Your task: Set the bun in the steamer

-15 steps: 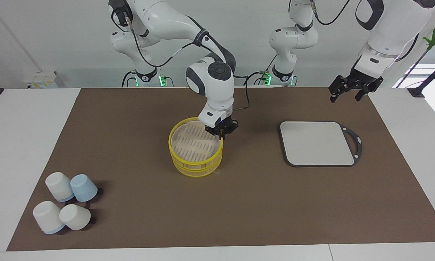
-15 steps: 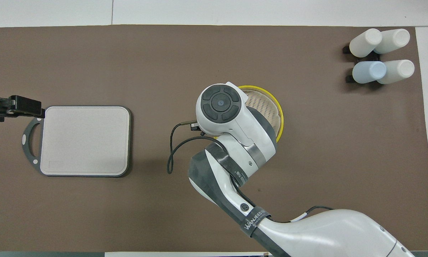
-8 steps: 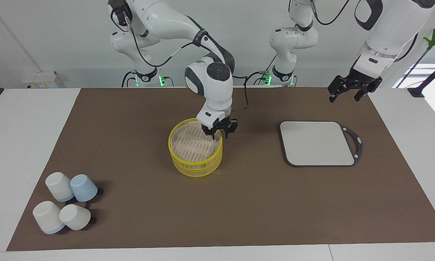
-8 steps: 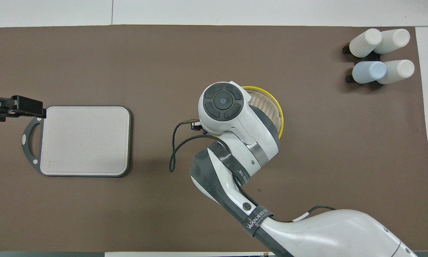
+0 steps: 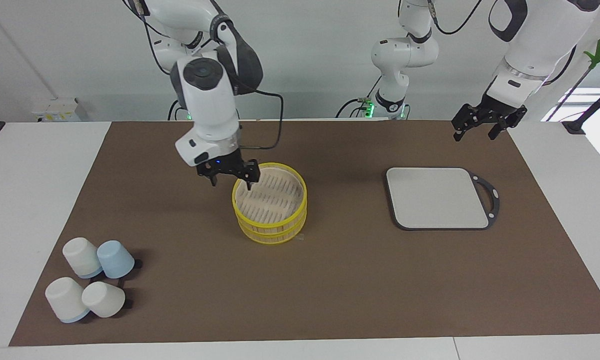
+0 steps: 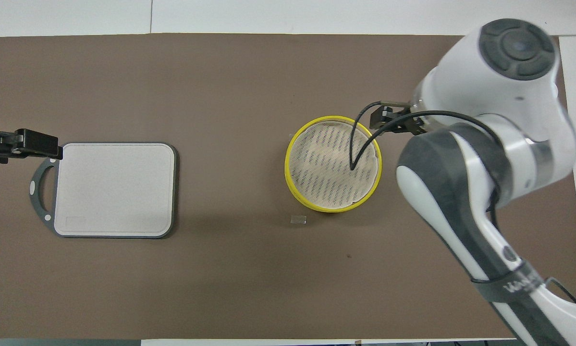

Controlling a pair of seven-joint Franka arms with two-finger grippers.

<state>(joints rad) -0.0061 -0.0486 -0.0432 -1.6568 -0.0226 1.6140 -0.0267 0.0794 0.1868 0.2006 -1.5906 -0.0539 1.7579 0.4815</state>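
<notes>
The yellow-rimmed steamer (image 5: pixel 269 220) stands mid-mat as two stacked tiers, and it also shows in the overhead view (image 6: pixel 292 187). Its slatted top shows nothing on it. No bun shows in either view. My right gripper (image 5: pixel 230 182) is open and empty. It hangs well above the steamer's rim, at the edge toward the right arm's end of the table. In the overhead view it shows too. My left gripper (image 5: pixel 476 135) is open and waits over the mat's edge near the grey board; it also shows in the overhead view (image 6: pixel 28 144).
The grey square board (image 5: pixel 437 197) with a handle lies toward the left arm's end (image 6: pixel 115 190). Several upturned cups (image 5: pixel 89 282) stand at the right arm's end, farther from the robots. A small clear scrap (image 6: pixel 298 219) lies on the mat beside the steamer.
My right gripper left the steamer's rim on the left arm's side, opened, and swung across the steamer toward the right arm's end. The left arm has not moved.
</notes>
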